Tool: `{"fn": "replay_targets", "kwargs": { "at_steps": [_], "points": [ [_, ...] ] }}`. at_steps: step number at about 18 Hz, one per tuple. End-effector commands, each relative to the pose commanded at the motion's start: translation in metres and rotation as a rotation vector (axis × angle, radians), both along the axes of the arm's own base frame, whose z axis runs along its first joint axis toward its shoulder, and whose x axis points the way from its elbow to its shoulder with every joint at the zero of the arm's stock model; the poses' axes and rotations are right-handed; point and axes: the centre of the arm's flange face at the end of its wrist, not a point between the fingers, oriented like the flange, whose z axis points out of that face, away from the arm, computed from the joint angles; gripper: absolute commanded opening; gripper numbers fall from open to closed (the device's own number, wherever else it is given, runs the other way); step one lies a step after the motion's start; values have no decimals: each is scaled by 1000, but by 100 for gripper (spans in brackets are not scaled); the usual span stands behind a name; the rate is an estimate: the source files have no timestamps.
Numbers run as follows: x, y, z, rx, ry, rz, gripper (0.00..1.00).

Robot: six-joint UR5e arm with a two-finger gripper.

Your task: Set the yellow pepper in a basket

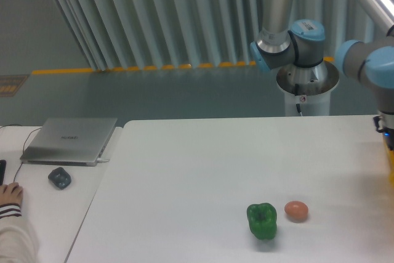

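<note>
The yellow pepper is out of view. The basket [391, 165] shows only as a narrow yellow-orange strip at the right edge of the picture. The arm's blue-capped wrist [375, 66] reaches down over that edge, just above the basket strip. The gripper itself lies beyond the right border, so neither its fingers nor anything they hold can be seen.
A green pepper [262, 220] and a small orange-brown egg-like thing [296, 210] lie near the front of the white table [203, 170]. On the left side table are a laptop [69, 140], a dark mouse [60, 178] and a person's hand [10, 195].
</note>
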Motion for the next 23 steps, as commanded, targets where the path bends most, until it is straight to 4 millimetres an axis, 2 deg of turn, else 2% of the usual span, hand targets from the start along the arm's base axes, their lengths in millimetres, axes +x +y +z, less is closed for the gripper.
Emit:
{"fn": "replay_targets", "kwargs": {
  "at_steps": [3,4,5,13,15,17,18,23],
  "points": [
    [-16,-7,-4,14,25,28,61],
    [-17,-7,-8,11,23,28,76],
    [-17,-7,-8,11,23,28,98],
    [-15,-7,-7,12,24,22,100],
    [-6,2,-7,11,21,5,100],
    [19,27,-4,24,13,-51,100],
    [25,33,-5,24,9,-63,100],
    [43,46,3,33,-30,-103,100]
  ]
}}
